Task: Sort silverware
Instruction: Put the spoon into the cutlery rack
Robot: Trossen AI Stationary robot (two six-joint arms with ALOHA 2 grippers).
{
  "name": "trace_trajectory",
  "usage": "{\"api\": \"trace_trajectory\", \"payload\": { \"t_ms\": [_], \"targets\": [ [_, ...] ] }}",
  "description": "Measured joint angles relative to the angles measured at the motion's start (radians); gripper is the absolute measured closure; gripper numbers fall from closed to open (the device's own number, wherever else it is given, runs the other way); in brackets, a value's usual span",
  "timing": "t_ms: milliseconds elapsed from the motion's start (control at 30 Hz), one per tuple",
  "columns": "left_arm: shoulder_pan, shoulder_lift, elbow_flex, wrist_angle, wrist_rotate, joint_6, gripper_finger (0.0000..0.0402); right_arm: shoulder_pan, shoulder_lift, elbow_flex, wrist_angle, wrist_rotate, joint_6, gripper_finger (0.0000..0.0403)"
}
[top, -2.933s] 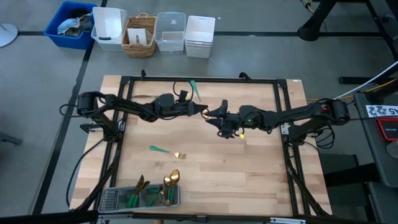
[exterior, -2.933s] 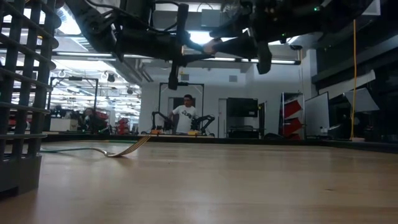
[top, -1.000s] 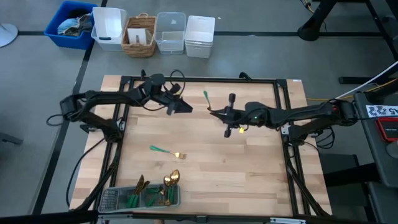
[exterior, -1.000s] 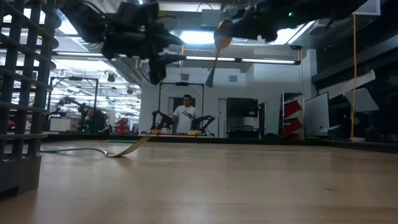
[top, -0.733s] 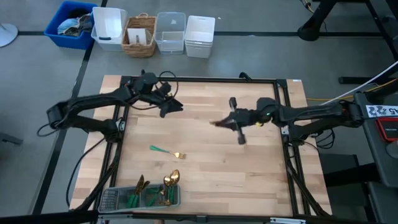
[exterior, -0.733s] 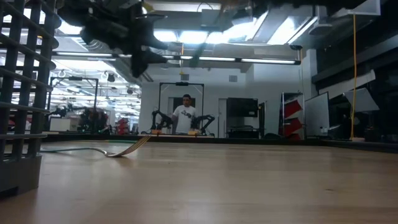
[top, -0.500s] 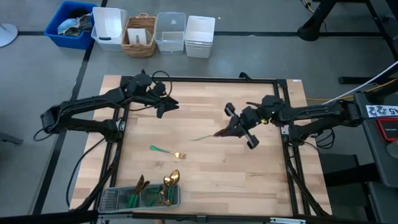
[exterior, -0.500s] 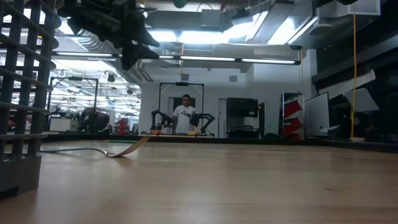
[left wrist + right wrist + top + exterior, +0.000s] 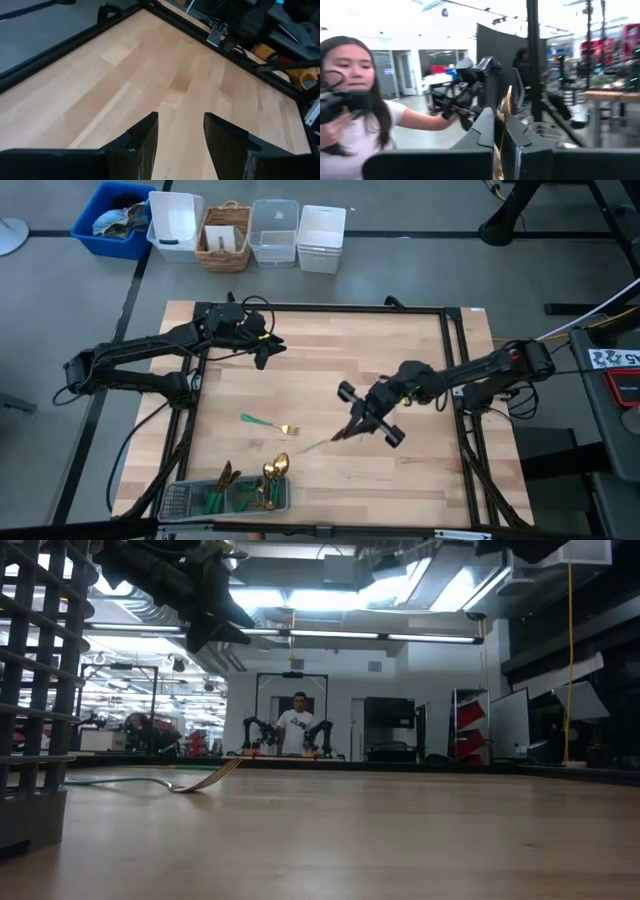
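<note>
One fork (image 9: 270, 424) on wooden table (image 9: 420, 470), left claw (image 9: 268, 350) agape, empty, right claw (image 9: 352, 427) pinching utensil (image 9: 322, 441).

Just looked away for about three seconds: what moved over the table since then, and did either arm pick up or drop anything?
The left gripper, open and empty, let go of the utensil it shared at mid-table and drew back to the far left corner. The right gripper, shut on that teal-handled utensil, carried it toward the near side, pointing at the mesh tray. The fork on the table and the silverware in the tray stayed put.
</note>
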Motion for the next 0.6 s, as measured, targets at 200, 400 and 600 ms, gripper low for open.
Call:
{"api": "trace_trajectory", "payload": {
  "t_ms": [200, 400, 600],
  "targets": [
    [0.000, 0.000, 0.000, -0.001, -0.006, 0.001, 0.0253, 0.072, 0.113, 0.108, -0.011, -0.017, 0.013, 0.0397],
    [0.000, 0.000, 0.000, -0.001, -0.006, 0.001, 0.0253, 0.089, 0.228, 0.216, -0.119, -0.024, 0.021, 0.0395],
    [-0.001, 0.001, 0.000, -0.013, -0.006, 0.001, 0.0253, 0.086, 0.331, 0.331, -0.170, -0.032, 0.076, 0.0396]
  ]
}}
